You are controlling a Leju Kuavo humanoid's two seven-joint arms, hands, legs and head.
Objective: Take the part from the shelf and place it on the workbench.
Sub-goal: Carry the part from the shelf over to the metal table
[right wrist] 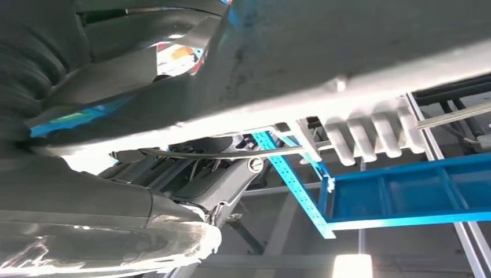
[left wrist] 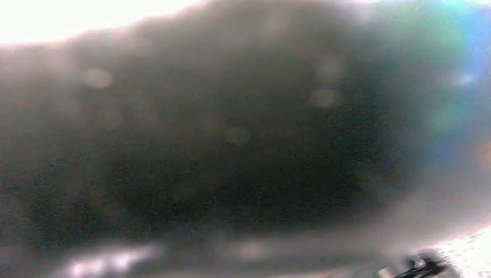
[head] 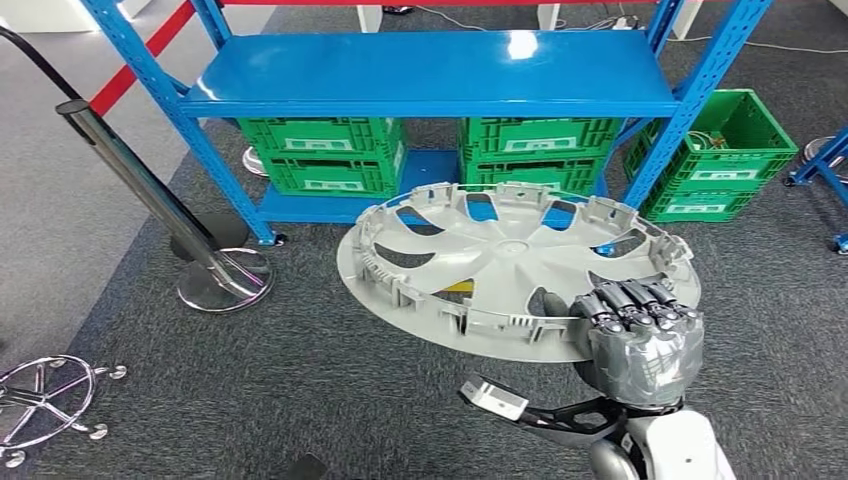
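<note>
While curled over its rim, right hand (head: 640, 335) fingers (head: 628, 300) grip the grey wheel cover (head: 500, 262), held clear of the blue shelf (head: 430, 75).

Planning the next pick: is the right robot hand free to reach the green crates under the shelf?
Probably not: the right robot hand already grips the hubcap, which hangs in front of the crates.
</note>
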